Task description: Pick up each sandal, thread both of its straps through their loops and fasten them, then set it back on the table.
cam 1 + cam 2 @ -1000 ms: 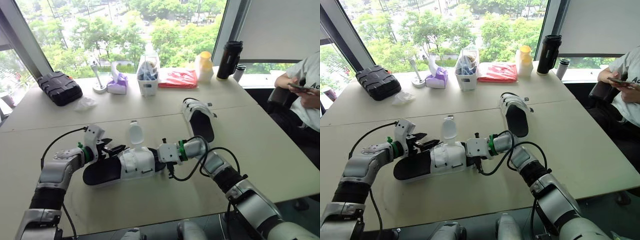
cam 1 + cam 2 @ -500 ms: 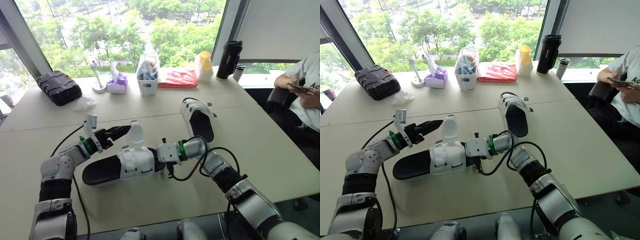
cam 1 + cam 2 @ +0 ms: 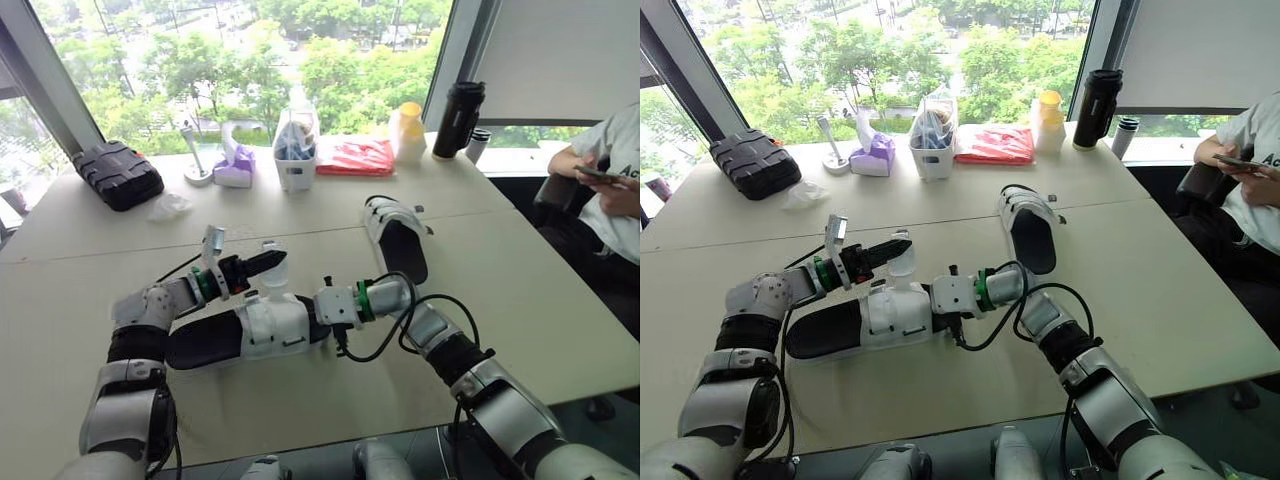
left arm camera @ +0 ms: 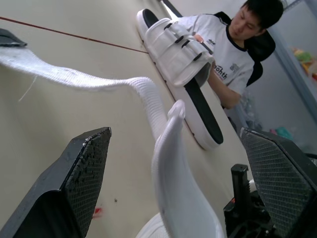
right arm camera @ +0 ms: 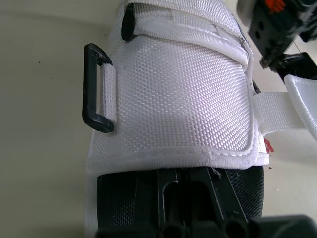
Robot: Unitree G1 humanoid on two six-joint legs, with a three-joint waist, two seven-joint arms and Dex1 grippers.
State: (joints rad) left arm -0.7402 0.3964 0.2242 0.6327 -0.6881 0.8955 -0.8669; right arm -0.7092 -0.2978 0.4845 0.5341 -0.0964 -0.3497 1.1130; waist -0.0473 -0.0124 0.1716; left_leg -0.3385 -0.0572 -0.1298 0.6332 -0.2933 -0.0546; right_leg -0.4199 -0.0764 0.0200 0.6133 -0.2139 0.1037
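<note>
The near sandal [image 3: 255,330], white upper on a black sole, lies on the table in front of me. My right gripper [image 3: 314,314] is shut on one end of it. One loose white strap [image 3: 272,268] stands up from the upper, and in the left wrist view this strap [image 4: 171,163] rises between two wide-apart fingers [image 4: 84,183]. My left gripper [image 3: 272,261] is open around the strap without touching it. A black loop [image 5: 96,89] sticks out from the upper's side. The second sandal [image 3: 397,235] lies farther right with its straps closed.
Along the window side stand a black case [image 3: 120,175], a purple tissue pack [image 3: 235,165], a white basket [image 3: 296,150], a red bag [image 3: 355,157], a yellow-capped bottle [image 3: 408,132] and a black flask [image 3: 458,118]. A person [image 3: 610,180] sits at the far right.
My left gripper has left the sandal's open end and swung right and away from me until its open fingers straddle the upright strap. The right gripper and sandal stayed put.
</note>
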